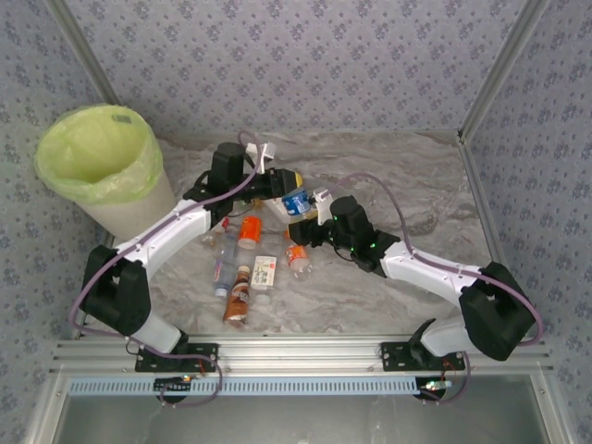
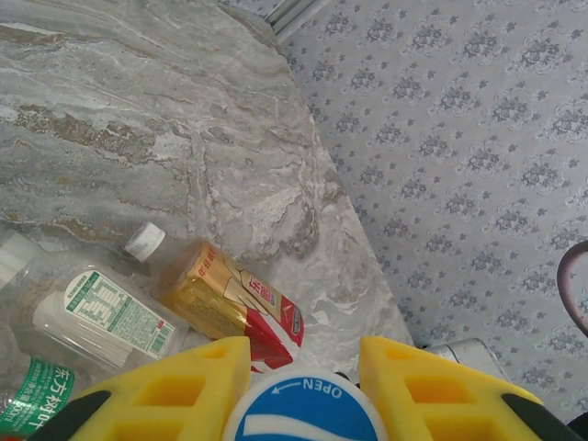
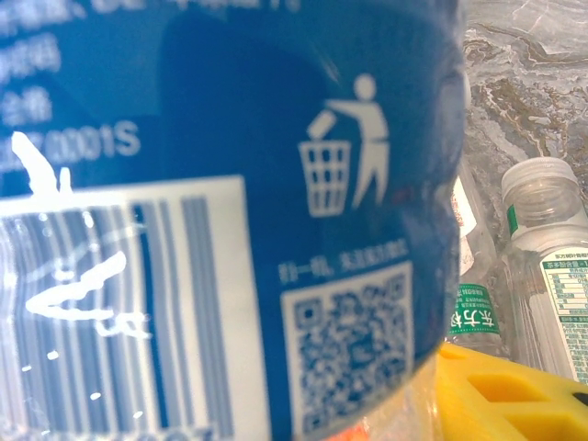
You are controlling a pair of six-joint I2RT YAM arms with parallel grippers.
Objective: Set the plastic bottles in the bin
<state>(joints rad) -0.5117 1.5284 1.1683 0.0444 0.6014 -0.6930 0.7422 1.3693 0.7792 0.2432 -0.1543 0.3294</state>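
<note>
A blue-labelled bottle (image 1: 297, 202) hangs above the table's middle between both arms. My left gripper (image 1: 281, 184) is shut on its blue cap (image 2: 303, 415), which faces the left wrist camera between the yellow fingers (image 2: 197, 381). My right gripper (image 1: 311, 225) holds the bottle's body; its blue label (image 3: 230, 184) covers most of the right wrist view, pressed against one yellow finger (image 3: 514, 395). More bottles lie below: a golden tea bottle (image 2: 220, 299), a white-labelled one (image 2: 101, 317) and an orange-labelled one (image 1: 248, 233). The white bin (image 1: 129, 208) with its yellow-green bag stands at the far left.
Several more bottles lie in a cluster near the front centre, among them a brown one (image 1: 238, 296) and a clear one (image 1: 223, 268). Patterned walls and metal posts close in the table at the back and sides. Bare marble lies at the right.
</note>
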